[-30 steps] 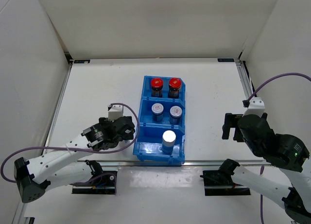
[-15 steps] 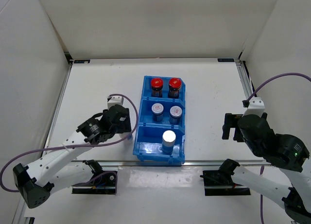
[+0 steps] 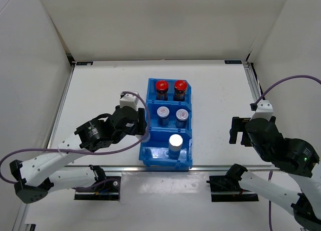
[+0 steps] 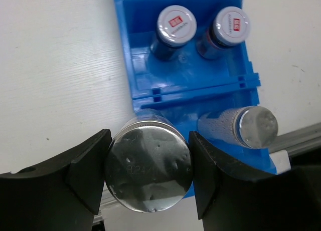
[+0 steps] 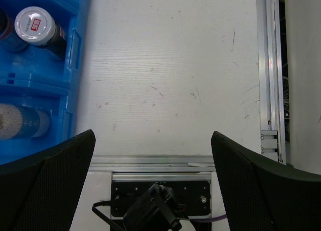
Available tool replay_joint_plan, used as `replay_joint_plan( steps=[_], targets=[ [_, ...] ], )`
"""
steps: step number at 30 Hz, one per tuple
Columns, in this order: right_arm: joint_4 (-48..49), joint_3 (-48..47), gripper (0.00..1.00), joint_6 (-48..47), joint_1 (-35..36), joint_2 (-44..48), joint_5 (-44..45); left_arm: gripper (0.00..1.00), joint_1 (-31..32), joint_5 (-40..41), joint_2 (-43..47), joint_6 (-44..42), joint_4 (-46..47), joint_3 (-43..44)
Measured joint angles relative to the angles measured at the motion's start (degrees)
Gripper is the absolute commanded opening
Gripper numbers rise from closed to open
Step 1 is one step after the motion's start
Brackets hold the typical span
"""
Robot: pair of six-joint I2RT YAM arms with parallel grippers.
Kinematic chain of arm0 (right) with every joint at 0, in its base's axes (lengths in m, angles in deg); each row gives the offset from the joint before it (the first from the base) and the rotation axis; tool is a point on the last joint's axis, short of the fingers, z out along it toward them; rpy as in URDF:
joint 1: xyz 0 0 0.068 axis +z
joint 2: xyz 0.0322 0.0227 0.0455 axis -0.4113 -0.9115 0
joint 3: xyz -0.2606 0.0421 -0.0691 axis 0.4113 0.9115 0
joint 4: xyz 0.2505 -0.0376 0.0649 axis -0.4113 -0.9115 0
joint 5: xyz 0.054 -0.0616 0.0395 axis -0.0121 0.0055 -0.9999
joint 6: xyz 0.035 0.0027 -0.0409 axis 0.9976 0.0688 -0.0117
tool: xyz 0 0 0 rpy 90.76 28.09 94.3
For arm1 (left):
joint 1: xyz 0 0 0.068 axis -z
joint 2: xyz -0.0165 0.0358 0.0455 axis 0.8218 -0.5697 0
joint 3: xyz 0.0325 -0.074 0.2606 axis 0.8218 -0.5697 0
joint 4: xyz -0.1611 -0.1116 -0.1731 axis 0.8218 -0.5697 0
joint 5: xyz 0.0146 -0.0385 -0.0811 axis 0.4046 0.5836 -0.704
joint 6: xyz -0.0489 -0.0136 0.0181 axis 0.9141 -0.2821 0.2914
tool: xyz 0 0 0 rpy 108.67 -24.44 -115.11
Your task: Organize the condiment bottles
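Observation:
My left gripper is shut on a plain silver-topped bottle, held upright over the left wall of the blue bin's near compartment. From above, the left gripper covers that bottle. A second silver-topped bottle stands in the near compartment. Two bottles with red-marked silver caps fill the middle compartment. Two dark bottles with red caps stand in the far one. My right gripper hangs open and empty over bare table right of the bin.
An aluminium rail runs along the near table edge, with black arm mounts below it. A side rail borders the table on the right. White walls enclose the back and sides.
My left gripper closed on the silver-topped bottle and moved right, up to the bin's left wall. The right arm has not moved.

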Motion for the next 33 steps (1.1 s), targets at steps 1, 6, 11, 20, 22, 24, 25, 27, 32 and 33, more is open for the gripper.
replay_joint_plan(
  steps=[1, 6, 11, 20, 22, 24, 25, 27, 32, 33],
  targets=[
    [0.0, 0.0, 0.99, 0.0, 0.0, 0.0, 0.0, 0.22, 1.0, 0.2, -0.7, 0.0, 0.5, 0.3],
    [0.0, 0.0, 0.99, 0.0, 0.0, 0.0, 0.0, 0.23, 5.6, 0.2, -3.8, 0.2, 3.4, 0.5],
    [0.0, 0.0, 0.99, 0.0, 0.0, 0.0, 0.0, 0.24, 7.9, -0.5, -9.0, 0.4, 6.1, -0.7],
    [0.0, 0.0, 0.99, -0.2, 0.0, 0.0, 0.0, 0.37, 8.1, -1.4, -12.8, 1.0, 11.8, -8.3],
    [0.0, 0.0, 0.99, -0.2, 0.0, 0.0, 0.0, 0.58, 8.1, -1.4, -13.7, 1.2, 12.8, -9.4],
    [0.0, 0.0, 0.99, -0.4, 0.0, 0.0, -0.1, 0.69, 8.1, -1.5, -14.7, 1.4, 13.7, -10.3],
    [0.0, 0.0, 0.99, -0.6, 0.0, 0.0, -0.2, 0.73, 8.1, -1.5, -15.0, 1.7, 14.2, -10.8],
    [0.1, 0.0, 0.99, -0.8, 0.0, 0.1, -0.4, 0.88, 8.1, -1.2, -15.4, 1.9, 15.1, -11.1],
    [1.1, 0.0, 0.99, -2.1, 0.0, 0.6, -1.9, 1.00, 8.2, -0.3, -15.4, 2.5, 15.3, -10.4],
    [1.2, 0.0, 0.99, -2.4, 0.0, 0.5, -2.2, 1.00, 8.1, -0.1, -15.5, 2.3, 14.6, -9.7]
  ],
)
